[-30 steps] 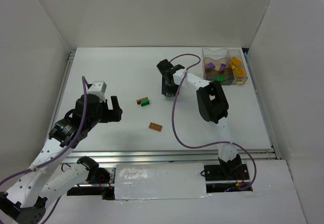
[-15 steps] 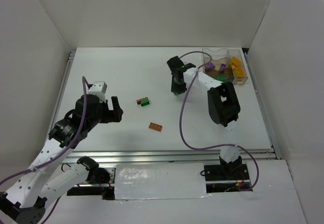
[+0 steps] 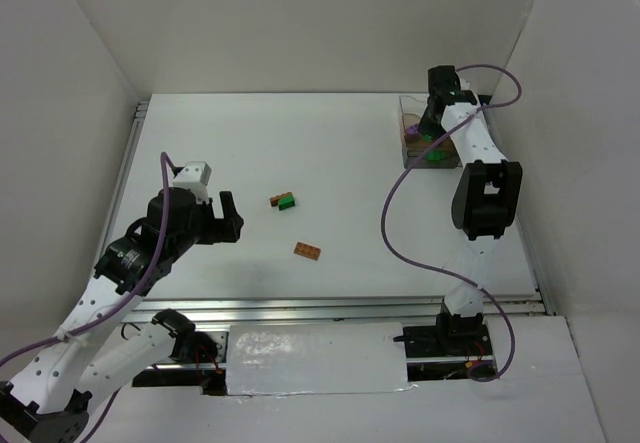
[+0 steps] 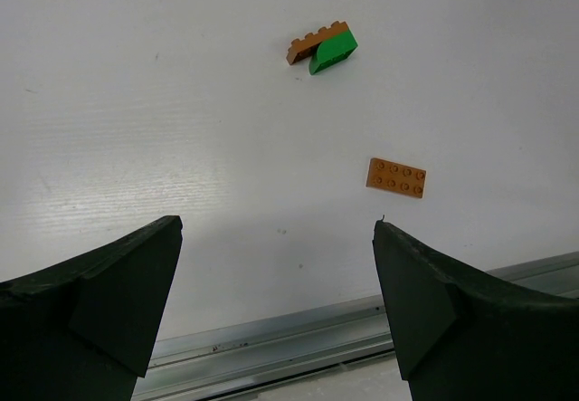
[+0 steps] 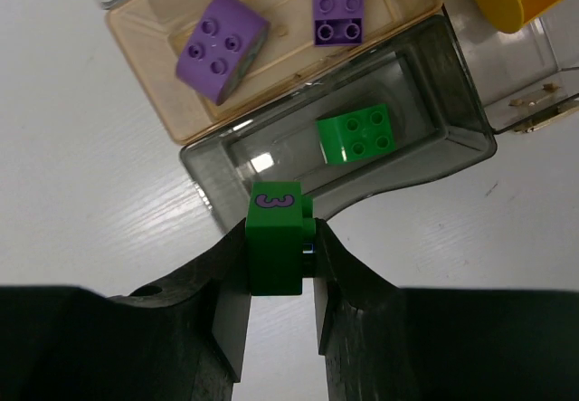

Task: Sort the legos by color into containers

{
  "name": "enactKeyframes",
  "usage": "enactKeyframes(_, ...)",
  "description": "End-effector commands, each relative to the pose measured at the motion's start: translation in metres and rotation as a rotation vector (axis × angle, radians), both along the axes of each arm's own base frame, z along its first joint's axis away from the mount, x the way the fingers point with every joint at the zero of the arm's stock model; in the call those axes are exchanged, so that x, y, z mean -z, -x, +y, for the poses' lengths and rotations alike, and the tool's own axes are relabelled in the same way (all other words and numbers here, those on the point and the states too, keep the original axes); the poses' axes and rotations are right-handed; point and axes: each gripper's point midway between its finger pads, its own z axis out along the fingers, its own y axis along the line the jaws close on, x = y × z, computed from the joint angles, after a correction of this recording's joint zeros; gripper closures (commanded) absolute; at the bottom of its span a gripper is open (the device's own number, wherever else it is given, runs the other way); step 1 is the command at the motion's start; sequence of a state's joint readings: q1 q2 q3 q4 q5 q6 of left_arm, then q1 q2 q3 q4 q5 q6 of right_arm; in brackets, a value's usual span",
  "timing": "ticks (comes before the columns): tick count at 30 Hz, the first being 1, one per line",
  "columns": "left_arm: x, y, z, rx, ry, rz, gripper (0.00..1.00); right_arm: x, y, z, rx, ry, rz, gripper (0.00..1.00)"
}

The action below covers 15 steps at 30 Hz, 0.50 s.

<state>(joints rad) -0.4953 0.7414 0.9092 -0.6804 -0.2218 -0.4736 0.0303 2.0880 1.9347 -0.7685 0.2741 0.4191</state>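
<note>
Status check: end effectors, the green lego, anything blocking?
Right end effector shut on green brick, by rim of clear compartment holding second green brick. Left end effector open, empty. Brown plate, brown-green stack unsorted. Nothing blocking.

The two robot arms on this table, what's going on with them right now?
The right gripper is shut on a green brick at the edge of the clear compartment that holds a second green brick; two purple bricks lie in the tan compartment beside it. The left gripper hangs open over the table, where a brown plate and a brown-and-green pair lie unsorted.
</note>
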Motion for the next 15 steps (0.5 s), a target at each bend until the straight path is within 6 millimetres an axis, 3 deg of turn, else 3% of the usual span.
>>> enactKeyframes(1,-0.003,-0.002,-0.005,0.024,0.008,-0.023,0.01,0.015,-0.003,-0.009,0.028,0.009,0.037,0.98)
enactKeyframes(7,-0.001,-0.002,-0.005,0.025,0.003,-0.016,0.0,0.025,-0.006,-0.011,0.041,0.005,0.041,0.9)
enactKeyframes(12,0.0,-0.002,-0.005,0.024,0.003,-0.013,0.0,0.033,-0.008,-0.009,0.034,0.004,0.051,0.59)
enactKeyframes(15,0.0,-0.003,-0.006,0.026,0.003,-0.012,0.0,0.032,-0.011,-0.011,0.039,0.006,0.051,0.49)
